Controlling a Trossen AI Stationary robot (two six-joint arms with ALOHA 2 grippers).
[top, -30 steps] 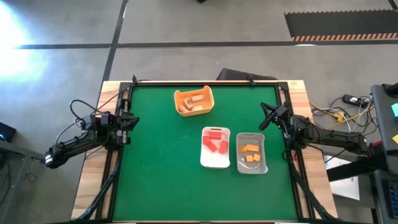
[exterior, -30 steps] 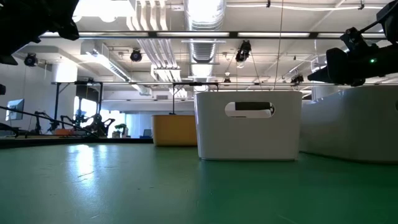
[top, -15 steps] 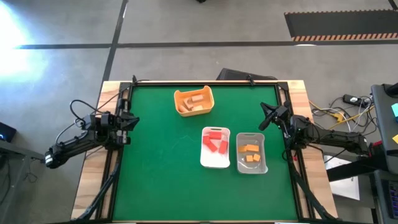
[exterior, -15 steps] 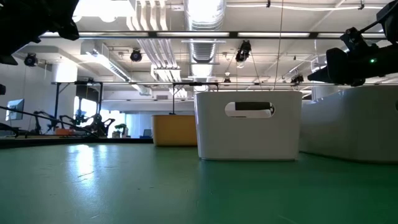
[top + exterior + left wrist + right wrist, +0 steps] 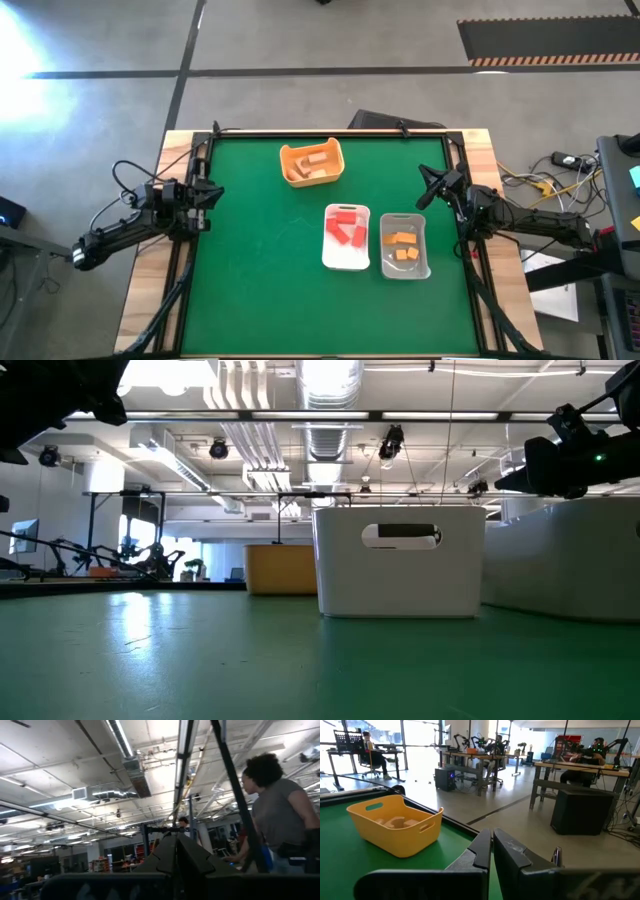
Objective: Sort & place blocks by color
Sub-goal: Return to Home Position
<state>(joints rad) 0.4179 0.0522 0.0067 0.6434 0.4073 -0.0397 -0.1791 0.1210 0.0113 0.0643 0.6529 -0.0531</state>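
Note:
In the high view, red blocks [image 5: 347,227] lie in the white tray [image 5: 331,255], orange blocks [image 5: 402,246] in the clear tray [image 5: 421,266], and tan blocks [image 5: 312,164] in the yellow-orange tub [image 5: 290,154]. The tub also shows in the right wrist view [image 5: 395,837], with tan blocks [image 5: 397,822] inside. My left gripper [image 5: 212,192] waits shut at the table's left edge, its fingers closed together in its wrist view [image 5: 176,851]. My right gripper [image 5: 424,183] waits shut at the right edge [image 5: 491,846], raised above the table. Neither touches a block.
The low view shows the white tray [image 5: 398,560] in the middle, the tub [image 5: 280,568] behind it and the clear tray [image 5: 570,560] at right. Bare green mat [image 5: 260,270] spreads left and near. A person [image 5: 280,815] stands beyond the table.

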